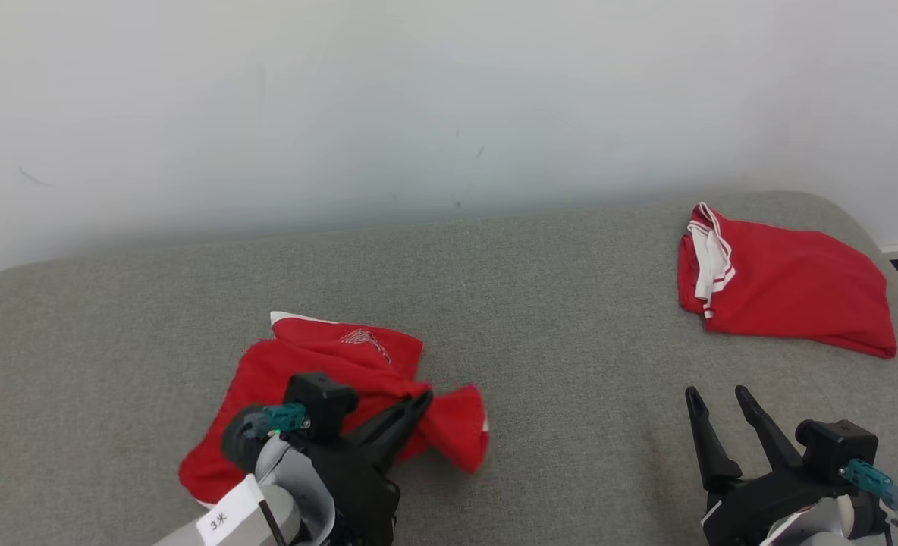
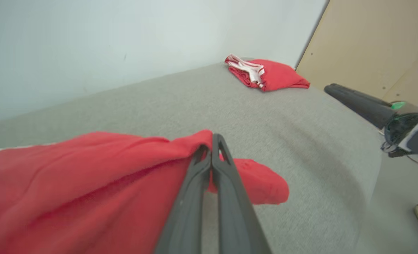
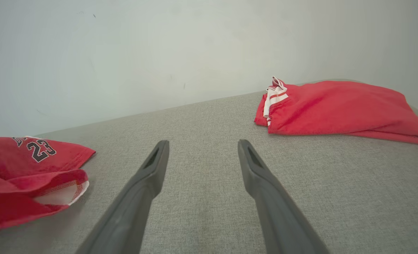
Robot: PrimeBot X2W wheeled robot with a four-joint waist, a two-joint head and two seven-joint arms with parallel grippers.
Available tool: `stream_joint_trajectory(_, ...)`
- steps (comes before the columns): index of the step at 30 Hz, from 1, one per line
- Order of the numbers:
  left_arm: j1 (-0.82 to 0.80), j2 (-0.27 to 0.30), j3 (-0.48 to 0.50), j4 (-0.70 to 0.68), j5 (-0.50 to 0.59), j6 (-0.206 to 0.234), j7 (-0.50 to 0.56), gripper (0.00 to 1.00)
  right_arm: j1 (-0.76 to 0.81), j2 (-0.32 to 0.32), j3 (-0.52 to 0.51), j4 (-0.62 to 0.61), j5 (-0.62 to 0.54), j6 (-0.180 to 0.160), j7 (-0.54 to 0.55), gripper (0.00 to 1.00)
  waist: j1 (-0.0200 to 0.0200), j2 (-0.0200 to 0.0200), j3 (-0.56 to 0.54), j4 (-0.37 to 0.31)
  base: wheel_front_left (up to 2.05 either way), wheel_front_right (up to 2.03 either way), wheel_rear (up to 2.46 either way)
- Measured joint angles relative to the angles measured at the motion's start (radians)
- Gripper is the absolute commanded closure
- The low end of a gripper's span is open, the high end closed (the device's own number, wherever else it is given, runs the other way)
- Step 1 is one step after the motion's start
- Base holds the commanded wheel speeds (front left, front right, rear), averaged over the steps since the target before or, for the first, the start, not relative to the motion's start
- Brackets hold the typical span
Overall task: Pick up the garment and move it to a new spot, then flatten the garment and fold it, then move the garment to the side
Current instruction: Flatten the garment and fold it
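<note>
Garment (image 1: 320, 356) lies crumpled at the near left of the grey cushion (image 1: 570, 288), well apart from a folded garment (image 1: 790, 296) at the far right. Left gripper (image 1: 422, 400) is pinched tight on a bunched fold at its right edge. Right gripper (image 1: 716, 391) hovers spread wide, holding nothing. The cloth looks light, soft and limp, so it will likely sag and trail when lifted. For flattening, hems or corners would probably serve better than a mid-fold.
</note>
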Motion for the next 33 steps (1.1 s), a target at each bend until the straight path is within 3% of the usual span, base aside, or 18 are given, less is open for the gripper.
stream_joint_trajectory(7, -0.028, 0.044, 0.008, -0.241, -0.005, 0.04, 0.06, 1.0, 0.003, 0.002, -0.007, 0.002, 0.002, 0.0, -0.007, 0.0, 0.0, 0.0001, 0.005, -0.019, 0.0, 0.0, 0.0)
stream_joint_trajectory(11, -0.019, 0.064, -0.007, -0.25, -0.001, 0.057, 0.094, 1.0, 0.002, 0.004, -0.007, 0.004, 0.002, 0.0, -0.007, 0.0, 0.0, 0.0, 0.01, -0.03, 0.0, 0.0, 0.0)
stream_joint_trajectory(14, -0.001, 0.046, -0.015, -0.222, -0.02, 0.039, 0.095, 1.0, -0.003, 0.006, -0.007, 0.004, 0.002, 0.0, -0.009, 0.0, 0.0, 0.0, 0.016, -0.036, 0.0, 0.0, 0.0)
stream_joint_trajectory(19, 0.006, -0.002, 0.004, -0.129, -0.081, -0.035, 0.062, 1.0, -0.012, 0.007, -0.005, 0.008, 0.002, 0.0, -0.013, 0.0, 0.0, 0.0, 0.026, -0.044, 0.0, 0.0, 0.0)
stream_joint_trajectory(24, -0.017, -0.046, 0.015, -0.026, -0.094, -0.082, 0.043, 1.0, -0.022, 0.008, 0.005, 0.011, 0.002, 0.0, -0.013, 0.0, 0.0, 0.0, 0.03, -0.058, 0.0, 0.0, 0.0)
stream_joint_trajectory(33, -0.111, -0.156, 0.029, 0.191, -0.131, -0.135, 0.009, 1.0, -0.035, 0.008, 0.017, 0.017, 0.002, 0.0, -0.013, 0.0, 0.0001, 0.0, 0.041, -0.108, 0.0, 0.0, 0.0)
